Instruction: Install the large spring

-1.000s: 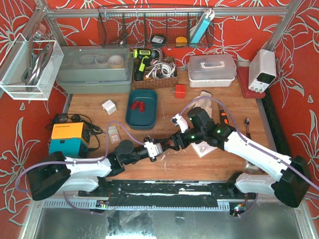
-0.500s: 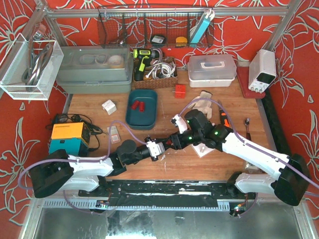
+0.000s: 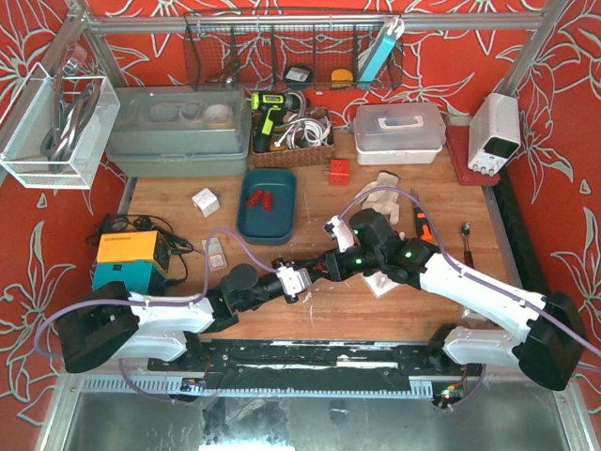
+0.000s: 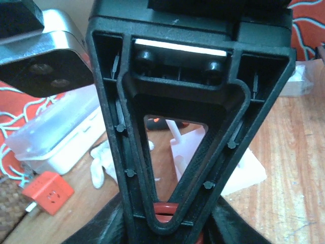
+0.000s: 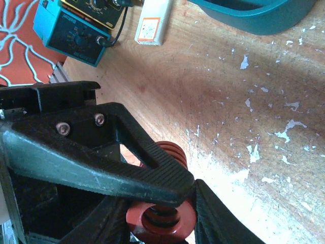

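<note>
The red large spring (image 5: pixel 161 223) sits end-on where the two arms' jaws meet, over the near middle of the tabletop (image 3: pixel 319 211). In the top view the jaws hide it. The left gripper (image 3: pixel 306 277) is opening around it, and the right wrist view shows one of its triangular black fingers (image 5: pixel 127 168) lying across the coils. The right gripper (image 3: pixel 321 270) has its own jaws on either side of the spring, one close against the red end ring, but I cannot tell whether they are gripping. In the left wrist view only a sliver of red shows, low in a finger's window. Just right of the meeting point a white block (image 3: pixel 380 282) lies on the wood. Farther away a teal tray (image 3: pixel 268 225) holds more red springs (image 3: pixel 259 198). A teal-and-orange bench unit (image 3: pixel 127 258) stands at the left edge.
</note>
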